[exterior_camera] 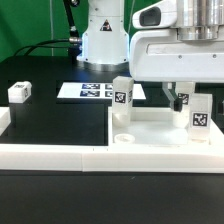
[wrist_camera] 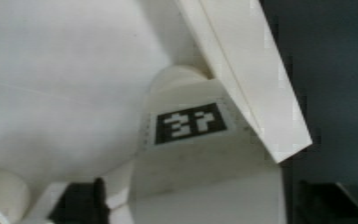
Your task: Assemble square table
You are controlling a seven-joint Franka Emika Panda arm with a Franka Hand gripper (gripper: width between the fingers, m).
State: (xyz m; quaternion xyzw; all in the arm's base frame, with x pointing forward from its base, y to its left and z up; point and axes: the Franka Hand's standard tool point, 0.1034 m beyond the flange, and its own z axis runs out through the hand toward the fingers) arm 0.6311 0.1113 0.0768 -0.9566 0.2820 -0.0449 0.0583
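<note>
Two legs stand on the tabletop (exterior_camera: 150, 135); jaws straddle a third leg (exterior_camera: 197, 113) at lower right — grip uncertain — while a loose leg (exterior_camera: 20, 92) waits mid-left.

On the black desk (exterior_camera: 60, 120), the white plastic square tray-like top (exterior_camera: 160, 130) lies at the exterior view's right, just behind the long low white border wall (exterior_camera: 50, 155), with two upright white tagged leg blocks (exterior_camera: 197, 115) on it, a third leg block (exterior_camera: 122, 95) at its back left corner, the marker board (exterior_camera: 95, 92) behind, and a fourth leg block (exterior_camera: 20, 92) well apart at the left.
</note>
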